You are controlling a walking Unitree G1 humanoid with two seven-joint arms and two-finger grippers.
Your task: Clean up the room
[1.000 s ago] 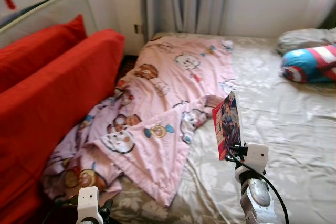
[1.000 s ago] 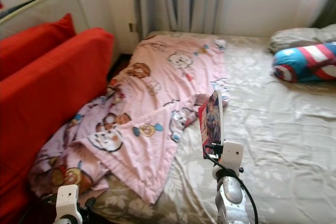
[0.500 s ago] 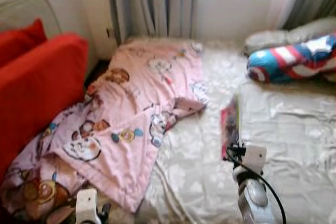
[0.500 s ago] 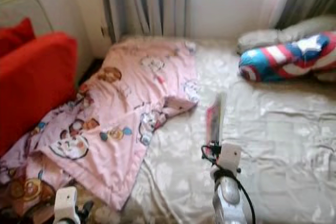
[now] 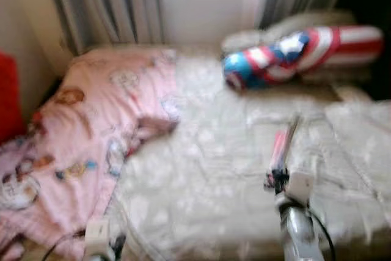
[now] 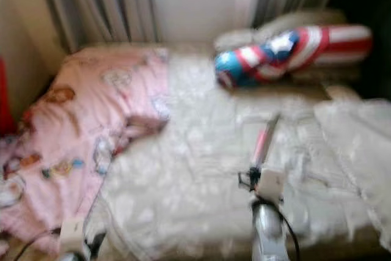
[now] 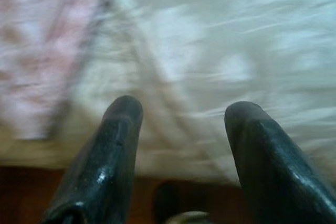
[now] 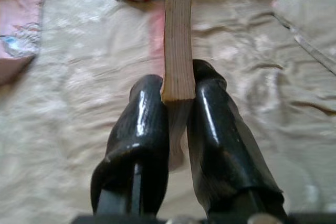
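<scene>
Book sits clamped edge-on between our right gripper's fingers, held upright above the pale bedsheet. Our left gripper hangs low at the bed edge, fingers apart. We should keep the clamp firm and level while walking, well apart from the striped pillow

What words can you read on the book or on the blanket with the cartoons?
None can be read.
Book in the right gripper: edge-on, only its pages show; cover too blurred.
Pink blanket: cartoon pictures, too blurred for any letters.
Striped pillow: a star and stripes, no words.
</scene>
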